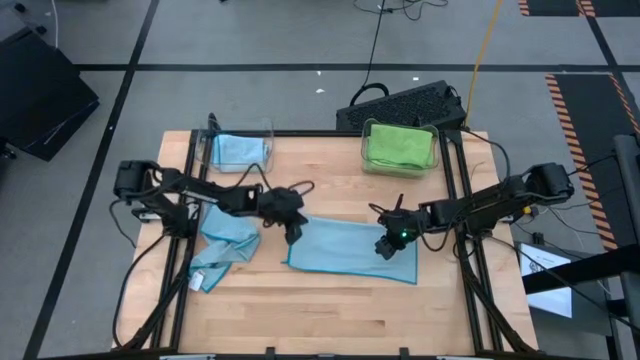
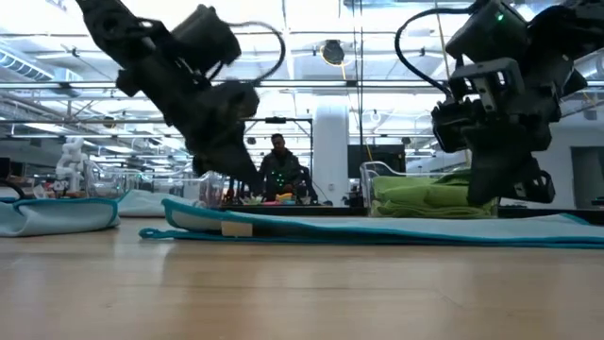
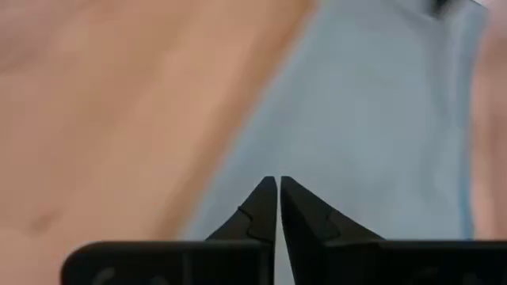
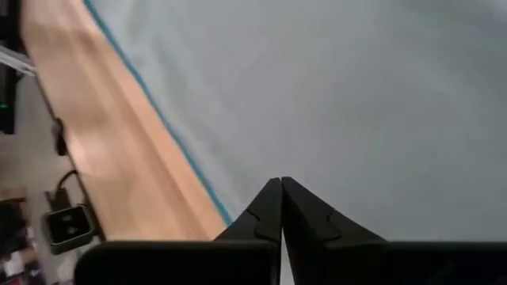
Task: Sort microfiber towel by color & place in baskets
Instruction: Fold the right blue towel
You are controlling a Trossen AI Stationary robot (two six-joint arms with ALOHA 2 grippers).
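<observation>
A light blue towel (image 1: 350, 250) lies spread flat on the middle of the wooden table. A second blue towel (image 1: 225, 245) lies crumpled near the left edge. At the far left, a clear basket (image 1: 240, 150) holds a blue towel; at the far right, a clear basket (image 1: 400, 147) holds a green towel (image 1: 398, 143). My left gripper (image 1: 293, 233) is shut and hovers over the flat towel's left edge (image 3: 238, 150). My right gripper (image 1: 385, 248) is shut and hovers above the towel's right part (image 4: 356, 95). In the low view both grippers are clear of the towel (image 2: 377, 231).
A black keyboard-like object (image 1: 400, 103) lies just beyond the far edge, behind the green basket. Dark frame rails (image 1: 180, 250) run along both sides of the table. The near third of the tabletop (image 1: 330, 315) is bare wood. A person (image 2: 280, 170) stands far behind.
</observation>
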